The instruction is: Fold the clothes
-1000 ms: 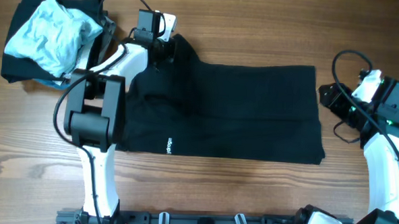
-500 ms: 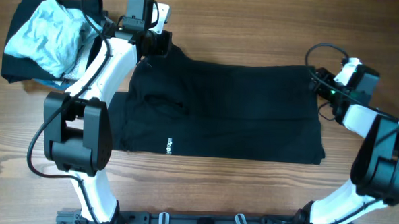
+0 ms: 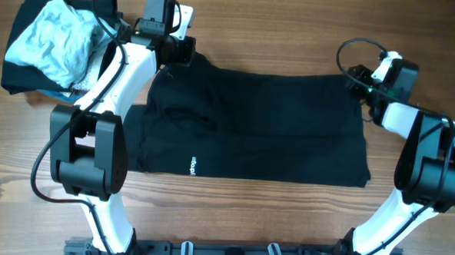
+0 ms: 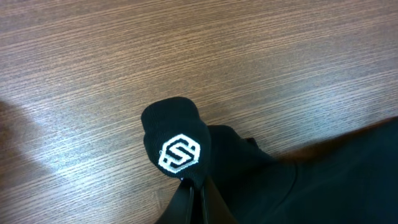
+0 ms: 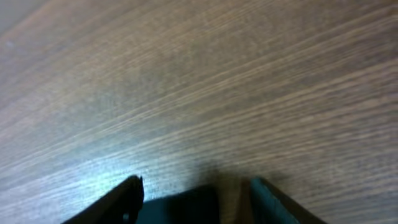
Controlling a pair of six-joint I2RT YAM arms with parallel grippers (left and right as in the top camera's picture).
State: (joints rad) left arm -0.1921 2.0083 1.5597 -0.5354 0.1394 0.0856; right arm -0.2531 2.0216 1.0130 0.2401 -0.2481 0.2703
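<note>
The black trousers lie flat across the wooden table, with a small white mark near their front edge. My left gripper (image 3: 183, 53) is at the trousers' far left corner. In the left wrist view it (image 4: 194, 185) is shut on a fold of black fabric with a white hexagonal logo (image 4: 180, 153). My right gripper (image 3: 358, 79) is at the trousers' far right corner. In the right wrist view its fingers (image 5: 196, 186) are open, with a bit of the black fabric (image 5: 186, 208) lying between them, low over the table.
A heap of other garments sits at the far left, a crumpled pale blue one (image 3: 53, 37) on top of a black one (image 3: 18, 72). Cables loop over both arms. Bare wood surrounds the trousers.
My right arm has swung in to the trousers' far right corner. My left gripper shifted slightly left and away with the trouser corner, then held still.
</note>
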